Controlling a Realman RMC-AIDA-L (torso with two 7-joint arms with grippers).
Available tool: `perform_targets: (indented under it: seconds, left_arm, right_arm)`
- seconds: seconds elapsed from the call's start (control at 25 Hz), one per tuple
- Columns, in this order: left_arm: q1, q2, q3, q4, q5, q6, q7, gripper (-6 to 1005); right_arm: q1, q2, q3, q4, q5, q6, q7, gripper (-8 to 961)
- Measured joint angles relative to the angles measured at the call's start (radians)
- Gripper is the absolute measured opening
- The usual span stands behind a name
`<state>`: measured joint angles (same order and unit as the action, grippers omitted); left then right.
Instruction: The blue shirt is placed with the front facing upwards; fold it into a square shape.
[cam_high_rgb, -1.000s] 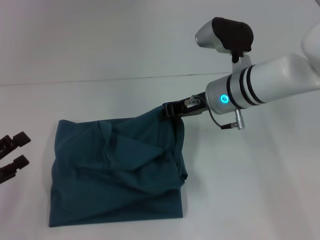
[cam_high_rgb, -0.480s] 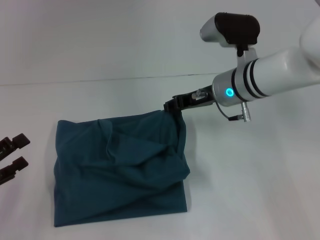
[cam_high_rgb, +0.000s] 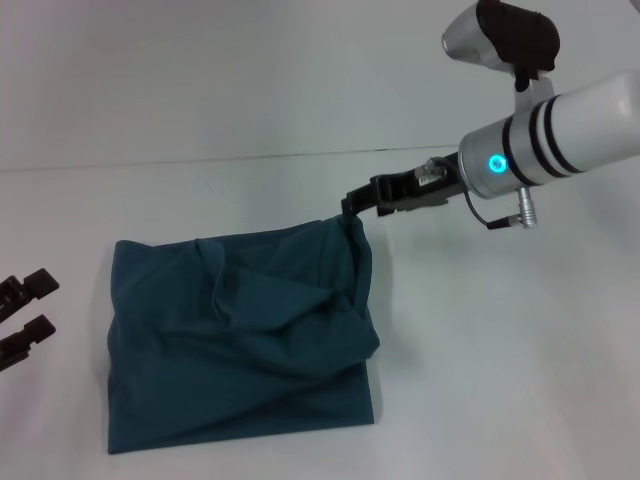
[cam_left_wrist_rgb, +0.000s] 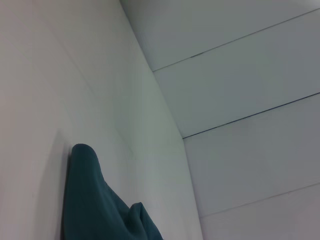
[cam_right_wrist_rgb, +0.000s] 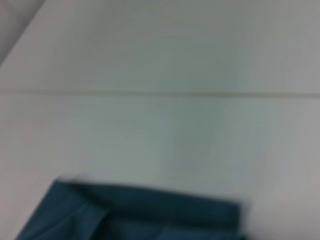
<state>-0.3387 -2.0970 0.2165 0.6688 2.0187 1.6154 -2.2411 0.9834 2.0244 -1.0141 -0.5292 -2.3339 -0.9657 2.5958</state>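
Observation:
The blue shirt (cam_high_rgb: 240, 340) lies on the white table (cam_high_rgb: 480, 350) as a rumpled, roughly square bundle, with loose folds across its middle and no print showing. Its far right corner is drawn up to my right gripper (cam_high_rgb: 353, 208), which is opening at that corner, the arm reaching in from the upper right. Off the shirt's left edge, my left gripper (cam_high_rgb: 25, 310) rests open and holds nothing. An edge of the blue shirt (cam_left_wrist_rgb: 90, 200) shows in the left wrist view. The right wrist view has a folded hem of the blue shirt (cam_right_wrist_rgb: 130, 215).
White table surface surrounds the bundle on all sides. The table's back edge (cam_high_rgb: 250, 157) runs across the view behind the shirt, with a plain wall beyond.
My right arm has moved slightly to the right, letting go of the shirt's far right corner. The bundle slid slightly right. The left gripper has stayed put.

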Motion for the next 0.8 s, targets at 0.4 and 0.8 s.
perform_targets:
  seconds: [0.4, 0.8]
  left_arm:
    - [-0.002, 0.000, -0.006, 0.000, 0.000, -0.001, 0.000, 937]
    - [-0.002, 0.000, -0.006, 0.000, -0.006, -0.002, -0.001, 937]
  right_arm:
    - [-0.052, -0.006, 0.043, -0.055, 0.173, -0.419, -0.062, 592]
    - [-0.028, 0.020, 0.031, -0.022, 0.168, -0.458, -0.052, 583]
